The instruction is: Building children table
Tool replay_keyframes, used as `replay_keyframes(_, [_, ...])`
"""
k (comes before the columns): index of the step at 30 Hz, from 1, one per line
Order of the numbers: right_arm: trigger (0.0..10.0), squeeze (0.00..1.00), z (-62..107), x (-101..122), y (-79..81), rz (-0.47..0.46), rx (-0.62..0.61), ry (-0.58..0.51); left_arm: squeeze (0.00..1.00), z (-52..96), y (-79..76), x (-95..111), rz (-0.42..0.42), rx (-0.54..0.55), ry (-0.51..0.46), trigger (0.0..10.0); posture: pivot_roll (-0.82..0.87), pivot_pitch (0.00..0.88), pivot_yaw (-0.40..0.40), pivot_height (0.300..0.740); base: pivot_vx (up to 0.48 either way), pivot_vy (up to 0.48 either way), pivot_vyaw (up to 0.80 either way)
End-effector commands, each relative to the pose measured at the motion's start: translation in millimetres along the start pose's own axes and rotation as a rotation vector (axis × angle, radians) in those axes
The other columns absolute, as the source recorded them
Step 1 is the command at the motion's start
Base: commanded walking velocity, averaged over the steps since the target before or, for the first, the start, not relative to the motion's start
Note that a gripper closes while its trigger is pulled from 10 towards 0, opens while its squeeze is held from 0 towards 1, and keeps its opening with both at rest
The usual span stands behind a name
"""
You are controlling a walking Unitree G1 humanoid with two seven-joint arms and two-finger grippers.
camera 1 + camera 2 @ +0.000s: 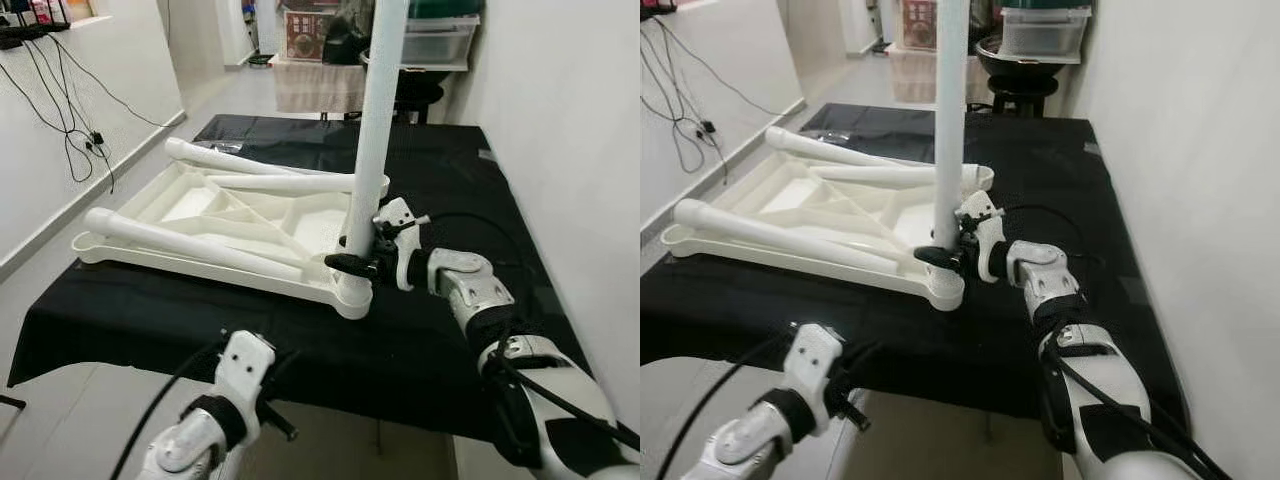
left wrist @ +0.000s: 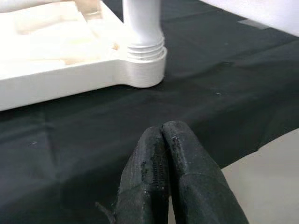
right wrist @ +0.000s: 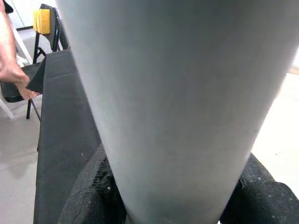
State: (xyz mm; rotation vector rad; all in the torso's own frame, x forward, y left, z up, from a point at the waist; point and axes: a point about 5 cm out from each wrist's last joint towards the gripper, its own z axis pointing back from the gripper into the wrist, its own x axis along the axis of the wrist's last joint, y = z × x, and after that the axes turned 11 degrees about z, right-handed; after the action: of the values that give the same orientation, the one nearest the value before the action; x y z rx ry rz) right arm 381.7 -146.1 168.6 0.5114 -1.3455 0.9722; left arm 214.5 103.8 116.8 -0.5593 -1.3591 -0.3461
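1. The white plastic tabletop (image 1: 240, 225) lies upside down on the black cloth (image 1: 440, 330) that covers the work surface, in the centre-left of the head views.
2. One upright table leg (image 1: 375, 130) stands in the tabletop's near corner socket (image 1: 352, 292), at centre frame, and runs up past the top edge.
3. Three loose legs lie across the tabletop: one (image 1: 190, 243) along its near edge, two (image 1: 270, 172) toward its far edge.
4. The right gripper (image 1: 357, 255) reaches in from the lower right and pinches the upright leg just above the socket, one black finger on each side.
5. The left gripper (image 2: 161, 158) hangs at the lower left of frame, over the near edge of the cloth, fingers pressed together and holding nothing.
6. A person's hand (image 3: 11, 72) appears at the upper left of the right wrist view, near a chair (image 3: 44, 28).
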Motion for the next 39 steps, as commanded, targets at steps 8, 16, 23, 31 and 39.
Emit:
replay_keyframes(8, [0.0, 0.0, 37.9, -87, 28.5, -0.301, -0.908, 0.353, 0.0, -0.7, 10.0, 2, 0.012, 0.025, -0.021, 10.0, -0.03, 0.024, 0.006, 0.74, 0.0, 0.0, 0.0])
replay_keyframes(16, [0.0, 0.0, 57.9, -73, 45.4, -0.149, -0.829, 0.298, 0.0, -7.6, 15.7, 5, 0.025, 0.013, -0.044, 10.0, -0.08, 0.038, 0.026, 0.74, 0.0, 0.0, 0.0])
replay_keyframes(23, [10.0, 0.0, 48.0, -51, 47.2, -0.068, -0.82, 0.274, 0.0, -11.3, 21.2, 6, 0.034, 0.034, -0.048, 10.0, -0.07, 0.046, 0.03, 0.74, 0.0, 0.0, 0.0])
replay_keyframes(31, [10.0, 1.0, 13.2, -12, 23.5, -0.093, -0.584, 0.043, 0.0, -22.6, 18.4, 10, 0.009, 0.014, -0.058, 10.0, -0.08, 0.027, 0.047, 0.74, 0.0, 0.0, 0.0])
replay_keyframes(39, [10.0, 0.0, -7.6, 16, 13.2, -0.069, -0.136, -0.135, 0.0, -26.3, 18.7, 7, 0.003, 0.002, -0.044, 10.0, -0.06, 0.011, 0.049, 0.74, 0.0, 0.0, 0.0])
